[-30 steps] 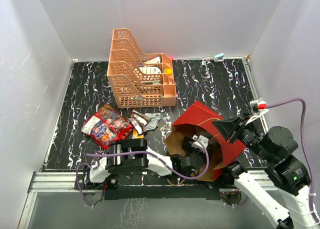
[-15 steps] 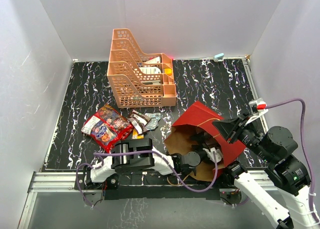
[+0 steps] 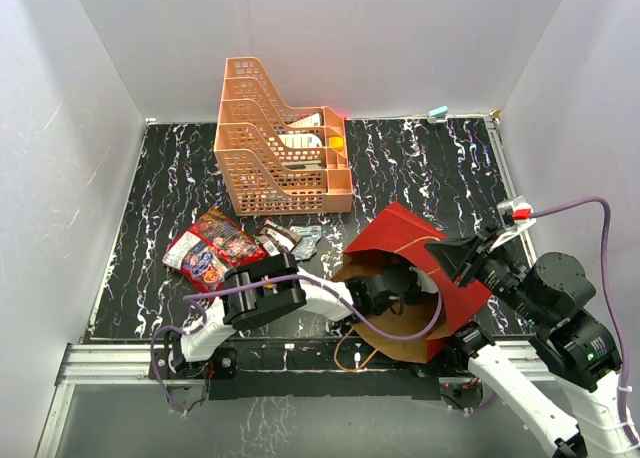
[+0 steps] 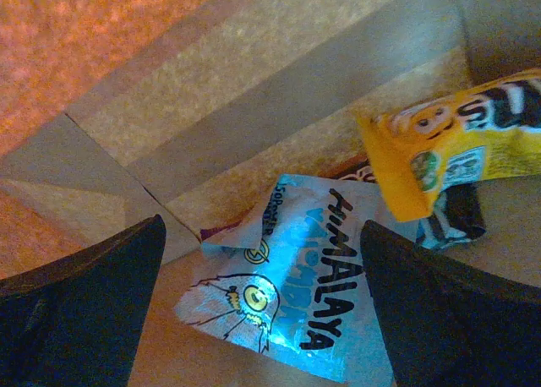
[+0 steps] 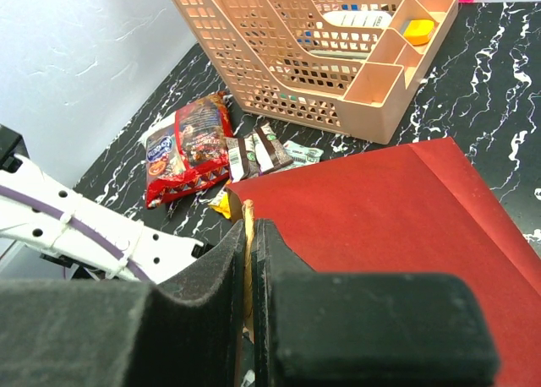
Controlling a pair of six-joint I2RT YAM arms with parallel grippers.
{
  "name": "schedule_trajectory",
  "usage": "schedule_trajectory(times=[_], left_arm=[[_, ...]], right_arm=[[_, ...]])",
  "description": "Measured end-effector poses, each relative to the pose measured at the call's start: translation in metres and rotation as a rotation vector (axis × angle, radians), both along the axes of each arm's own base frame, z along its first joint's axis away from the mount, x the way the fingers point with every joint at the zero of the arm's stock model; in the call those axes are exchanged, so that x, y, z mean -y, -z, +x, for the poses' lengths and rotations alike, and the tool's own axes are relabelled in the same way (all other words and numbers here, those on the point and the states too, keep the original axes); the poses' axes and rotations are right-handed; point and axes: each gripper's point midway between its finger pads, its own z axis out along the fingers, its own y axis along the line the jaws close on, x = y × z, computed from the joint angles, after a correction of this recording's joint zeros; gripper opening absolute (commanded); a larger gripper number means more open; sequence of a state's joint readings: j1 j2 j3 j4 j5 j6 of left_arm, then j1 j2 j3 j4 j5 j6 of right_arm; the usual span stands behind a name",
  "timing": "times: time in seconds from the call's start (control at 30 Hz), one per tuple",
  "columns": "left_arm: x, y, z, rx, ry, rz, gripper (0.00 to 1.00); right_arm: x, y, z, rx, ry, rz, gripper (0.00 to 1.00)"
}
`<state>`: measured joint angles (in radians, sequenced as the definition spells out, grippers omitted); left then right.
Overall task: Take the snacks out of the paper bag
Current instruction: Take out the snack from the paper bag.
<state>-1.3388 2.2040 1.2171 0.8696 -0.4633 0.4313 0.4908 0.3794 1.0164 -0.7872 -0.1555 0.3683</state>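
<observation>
Left arm's elbow has lifted since a second ago, and its wrist sits back near the left side of the bag mouth after a swing to the right half a second ago. Bag, rack and loose packets haven't shifted.

Table [image 3: 420, 158]: black marbled top.

Paper bag [image 3: 400, 238]: lies on its side at the near right of the table, red outside up, kraft mouth facing the left arm.

Orange tray rack [image 3: 275, 168]: at the far edge, well apart from the bag.

Right gripper [image 5: 251, 235]: clamped on the bag's cord handle, tan cord pinched between the fingers.

Left gripper [image 4: 262, 226]: inside the bag, spread wide, holding nothing. Its fingers [image 4: 84, 294] flank a packet without touching it.

Large red snack bag [image 3: 212, 250]: flat on the table left of the bag, already out.

Pale blue packet [image 4: 287, 302]: on the bag floor, between the left fingers.

Yellow packet [image 4: 456, 142]: also inside, overlapping the blue one's corner, with a dark wrapper [image 4: 461, 218] under it.

Brown wrappers [image 3: 278, 240] and silver wrapper [image 3: 308, 236]: on the table between the red snack bag and the paper bag.
</observation>
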Motion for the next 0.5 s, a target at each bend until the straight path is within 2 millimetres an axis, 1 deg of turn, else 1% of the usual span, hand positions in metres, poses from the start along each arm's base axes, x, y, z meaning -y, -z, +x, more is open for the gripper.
schedule_trajectory(times=[0.03,0.17,0.3,0.4,0.5], left_arm=[[-0.001,0.003,0.003,-0.019,-0.002,0.005,0.95],[-0.006,0.014,0.010,-0.086,-0.004,0.013,0.77],[-0.005,0.018,0.006,-0.128,0.013,0.015,0.58],[-0.005,0.021,0.003,-0.150,0.018,0.017,0.47],[-0.006,0.023,0.000,-0.168,0.025,0.027,0.31]], right_arm=[[0.000,0.000,0.000,0.000,0.001,0.000,0.07],[0.000,0.000,0.000,0.001,0.003,-0.001,0.07],[0.000,0.005,0.003,-0.010,0.007,-0.007,0.07],[0.000,0.010,0.004,-0.020,0.011,-0.013,0.07],[0.001,0.013,0.006,-0.024,0.019,-0.017,0.07]])
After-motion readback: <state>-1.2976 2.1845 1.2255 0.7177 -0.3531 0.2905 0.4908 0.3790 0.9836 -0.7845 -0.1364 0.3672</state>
